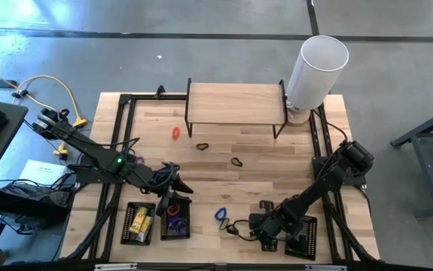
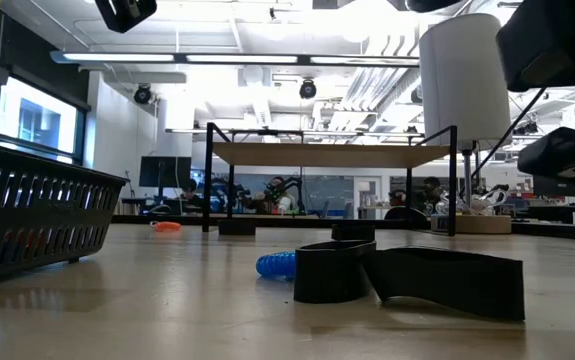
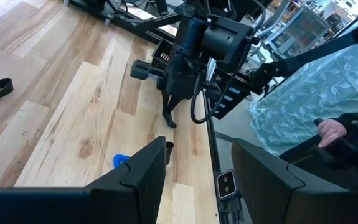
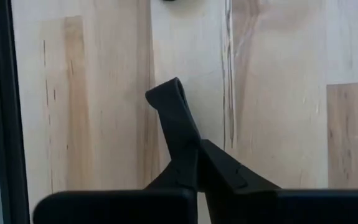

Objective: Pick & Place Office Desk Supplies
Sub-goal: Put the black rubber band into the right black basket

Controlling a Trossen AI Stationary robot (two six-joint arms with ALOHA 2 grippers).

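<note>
My right gripper [image 1: 256, 226] is low over the table's near right and shut on a black band [image 1: 235, 227]. A blue loop [image 1: 221, 216] lies just to the left of the band. Farther back lie two more black bands [image 1: 202, 146] [image 1: 236, 161] and an orange loop [image 1: 176, 133]. My left gripper [image 1: 171, 197] hovers open and empty over two mesh trays at the near left. One tray [image 1: 128, 226] holds yellow packets; the other [image 1: 184, 223] holds purple and red loops. My right gripper has its fingertips closed together on one end of the black band [image 4: 188, 140], pinching it between the two fingers. The rest of the band [image 4: 169, 106] sticks out beyond the tips. In the low view the band [image 2: 407, 275] lies along the table top.
A wooden shelf on black legs [image 1: 235, 105] stands at the far edge, with a tall white cylinder [image 1: 318, 68] at its right end. A third mesh tray [image 1: 306, 239] sits under my right arm. A person in a patterned garment [image 3: 303, 93] is beyond the table's near side.
</note>
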